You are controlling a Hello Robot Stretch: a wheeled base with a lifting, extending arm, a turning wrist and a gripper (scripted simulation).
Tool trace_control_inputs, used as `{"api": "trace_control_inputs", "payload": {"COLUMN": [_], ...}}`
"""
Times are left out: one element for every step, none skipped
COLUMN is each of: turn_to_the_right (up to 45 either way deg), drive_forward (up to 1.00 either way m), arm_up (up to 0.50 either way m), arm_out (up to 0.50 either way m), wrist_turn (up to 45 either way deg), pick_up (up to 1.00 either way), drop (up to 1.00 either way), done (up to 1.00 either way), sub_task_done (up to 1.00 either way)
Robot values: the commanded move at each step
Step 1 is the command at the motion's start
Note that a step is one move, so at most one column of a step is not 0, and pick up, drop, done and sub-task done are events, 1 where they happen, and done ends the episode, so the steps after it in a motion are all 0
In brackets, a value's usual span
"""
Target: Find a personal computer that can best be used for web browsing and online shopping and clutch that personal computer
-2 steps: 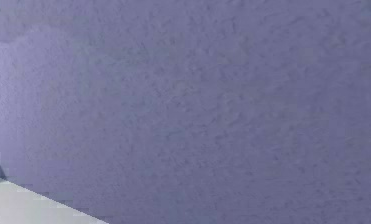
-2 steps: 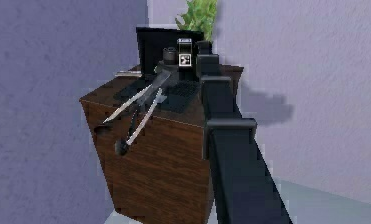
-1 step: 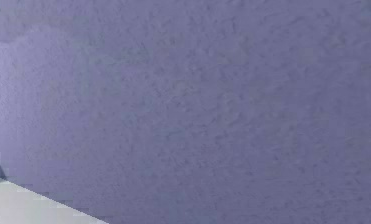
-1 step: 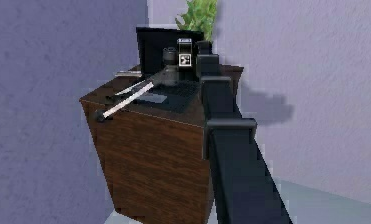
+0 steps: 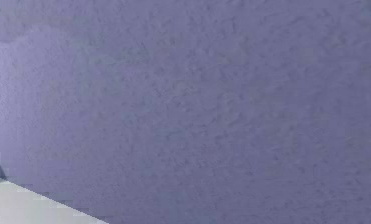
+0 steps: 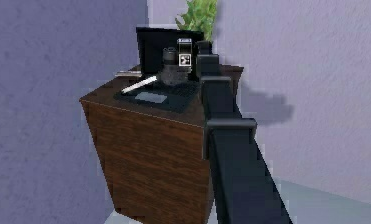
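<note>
One brown wooden table [image 6: 143,150] stands in the arm side view, and you can see it pushed into a corner. A purple wall [image 6: 33,100] is at its left and a paler wall is behind it. On top of the table sits a laptop [image 6: 151,48], the personal computer you are after. Its black screen stands up straight and its flat part lies on the table top, toward the picture's left. Behind the laptop you can see the green leaves of a plant [image 6: 200,14] poking up. The dark arm [image 6: 233,150] rises from the bottom of the picture and reaches out over the table. At its far end are two small white squares [image 6: 189,55] with black marks. Just left of them is the pincer [image 6: 165,68], right in front of the laptop's screen. You cannot tell how the pincer's fingers are set. You also cannot tell if it holds anything, because the laptop stands on the table right behind it. A bit of pale floor [image 6: 333,200] shows at the bottom right. In the forward view you face a bumpy purple-blue wall [image 5: 193,100] very near you, with a small strip of pale floor [image 5: 33,208] in the bottom left corner.
</note>
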Motion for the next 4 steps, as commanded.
{"api": "trace_control_inputs", "payload": {"turn_to_the_right": [0.0, 0.0, 0.0, 0.0], "drive_forward": [0.0, 0.0, 0.0, 0.0], "arm_up": [0.0, 0.0, -0.12, 0.0], "arm_out": [0.0, 0.0, 0.0, 0.0], "wrist_turn": [45.0, 6.0, 0.0, 0.0], "pick_up": [0.0, 0.0, 0.0, 1.0], "drop": [0.0, 0.0, 0.0, 0.0], "done": [0.0, 0.0, 0.0, 0.0], "sub_task_done": [0.0, 0.0, 0.0, 0.0]}}
